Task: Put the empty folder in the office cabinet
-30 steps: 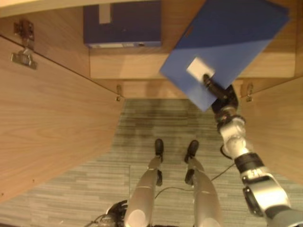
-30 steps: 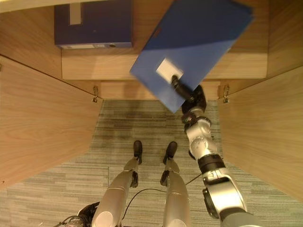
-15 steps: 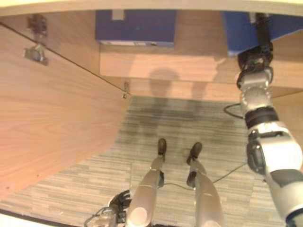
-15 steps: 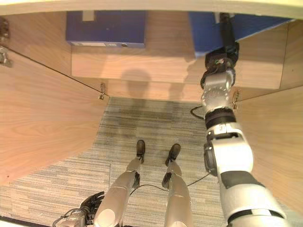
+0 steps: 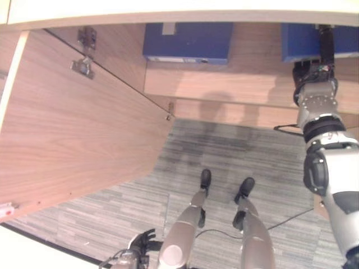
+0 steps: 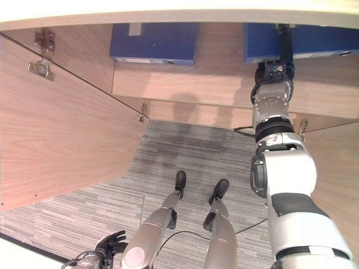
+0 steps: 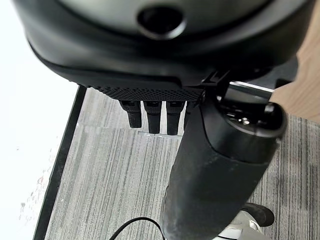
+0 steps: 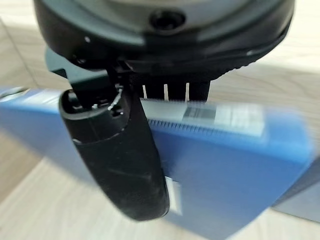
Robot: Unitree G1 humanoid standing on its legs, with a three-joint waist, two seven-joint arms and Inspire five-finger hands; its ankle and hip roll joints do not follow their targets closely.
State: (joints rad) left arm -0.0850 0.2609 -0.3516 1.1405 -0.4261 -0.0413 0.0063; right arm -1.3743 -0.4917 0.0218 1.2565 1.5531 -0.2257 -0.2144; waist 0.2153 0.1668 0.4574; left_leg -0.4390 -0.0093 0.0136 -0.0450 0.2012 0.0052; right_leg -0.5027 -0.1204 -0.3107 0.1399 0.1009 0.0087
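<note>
Swung level since a second ago, from a steep tilt in front of the cabinet (image 6: 185, 95) to lying on the shelf at its right end: blue folder (image 6: 314, 40). Clamped on its near edge, thumb against one face and fingers past the other: right hand (image 6: 283, 53). Well apart on the same shelf, another blue folder (image 6: 154, 42). Down low, left hand (image 6: 109, 244), fingers apparently relaxed.
</note>
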